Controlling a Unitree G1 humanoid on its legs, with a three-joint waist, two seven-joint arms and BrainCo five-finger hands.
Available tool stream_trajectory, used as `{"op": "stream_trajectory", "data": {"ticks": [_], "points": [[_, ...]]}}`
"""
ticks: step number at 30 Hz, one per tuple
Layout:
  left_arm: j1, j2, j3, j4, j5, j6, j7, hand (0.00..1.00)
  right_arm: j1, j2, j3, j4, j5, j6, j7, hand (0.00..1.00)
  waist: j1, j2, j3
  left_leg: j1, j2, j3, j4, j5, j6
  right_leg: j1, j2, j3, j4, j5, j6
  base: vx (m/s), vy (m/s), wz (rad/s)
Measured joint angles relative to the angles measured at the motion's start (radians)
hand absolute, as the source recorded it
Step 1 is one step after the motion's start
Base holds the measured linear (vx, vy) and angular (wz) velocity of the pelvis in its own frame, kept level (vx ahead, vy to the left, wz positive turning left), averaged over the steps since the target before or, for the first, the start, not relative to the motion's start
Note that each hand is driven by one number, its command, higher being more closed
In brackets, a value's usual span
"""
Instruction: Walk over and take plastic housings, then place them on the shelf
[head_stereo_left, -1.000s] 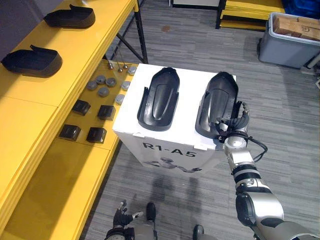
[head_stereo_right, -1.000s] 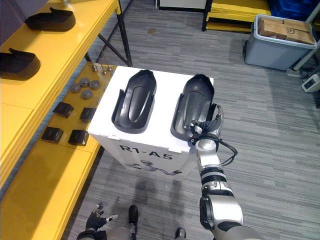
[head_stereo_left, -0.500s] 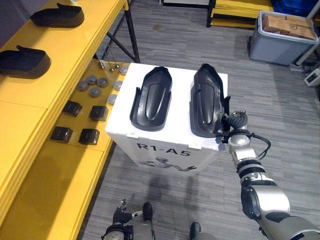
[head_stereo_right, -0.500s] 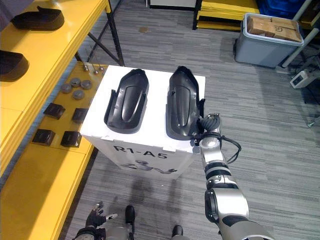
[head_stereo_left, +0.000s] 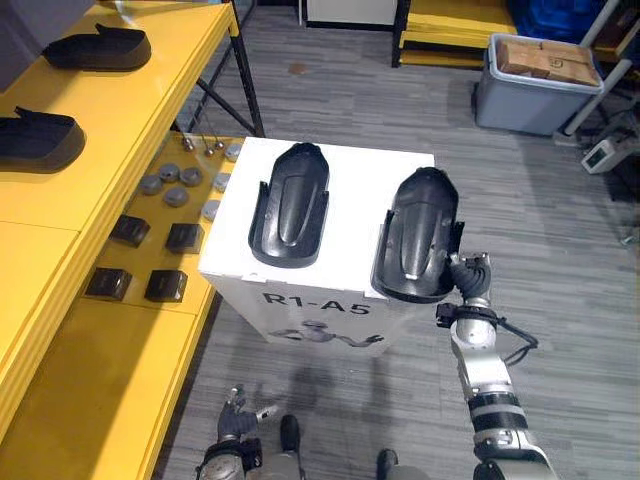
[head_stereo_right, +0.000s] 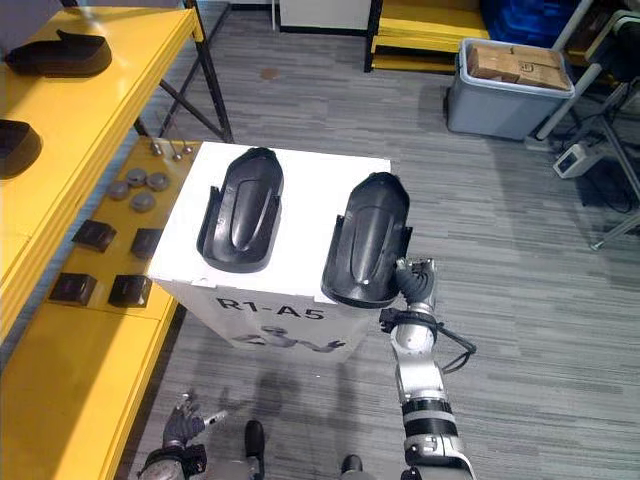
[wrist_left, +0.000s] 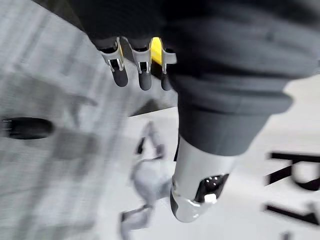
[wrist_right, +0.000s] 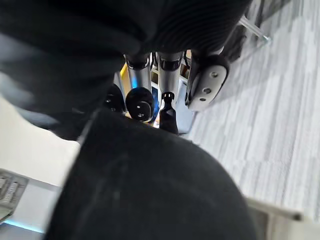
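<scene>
Black moulded plastic housings come to four by my count. Two are on the white cardboard box (head_stereo_left: 350, 190) in front of me, and two are on the top of the long yellow shelf (head_stereo_left: 130, 110) at the left: the far shelf housing (head_stereo_left: 97, 47) and the near shelf housing (head_stereo_left: 40, 140). On the box, the left housing (head_stereo_left: 290, 200) lies flat and hollow side up. The right housing (head_stereo_left: 415, 232) is skewed, its near end hanging past the box's near right corner. From the head views I see my right hand (head_stereo_left: 470, 277) against that housing's near right edge. The right wrist view adds that the dark-tipped fingers (wrist_right: 139, 102) are on one side of the housing's rim and the thumb (wrist_right: 206, 82) is on the other, so the hand is clamped on it. My left hand (head_stereo_left: 234, 422) hangs low and near with its fingers loosely spread, holding nothing. Its wrist view looks past them to the box's printed side. The lower yellow level carries four small black square blocks (head_stereo_left: 183, 237). Grey round discs (head_stereo_left: 174, 196) lie beyond them, and I count at least four, with the box hiding part of that group in the right eye view. One grey plastic bin (head_stereo_left: 520, 95) stands far right on the floor.
</scene>
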Motion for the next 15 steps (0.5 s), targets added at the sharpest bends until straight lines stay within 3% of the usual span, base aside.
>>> {"op": "stream_trajectory", "data": {"ticks": [5,9,15], "points": [[0.061,-0.021,0.081,-0.229,-0.002,-0.003,0.013,0.00,0.040,0.006,0.001,-0.128,-0.001,-0.001,-0.009,1.00,0.005,-0.001,-0.026,-0.007,-0.002,-0.001,0.000,0.001,0.001,-0.008,0.000,0.003,-0.001,0.000,0.000,-0.03,0.013,0.00],[0.083,-0.046,0.154,-0.420,-0.009,-0.036,0.038,0.00,0.060,0.006,0.001,-0.232,-0.005,-0.013,-0.018,1.00,0.005,-0.002,-0.058,-0.008,-0.005,-0.005,0.000,0.001,0.001,-0.006,-0.003,0.001,-0.001,0.001,0.002,0.01,0.007,0.03],[0.076,-0.059,0.148,-0.680,-0.039,-0.079,0.051,0.00,0.090,0.025,0.033,-0.339,-0.044,-0.040,-0.020,1.00,0.001,-0.001,-0.085,-0.007,-0.006,-0.019,0.001,0.002,0.002,0.004,-0.003,-0.018,-0.002,0.001,0.002,0.01,-0.002,0.07]]}}
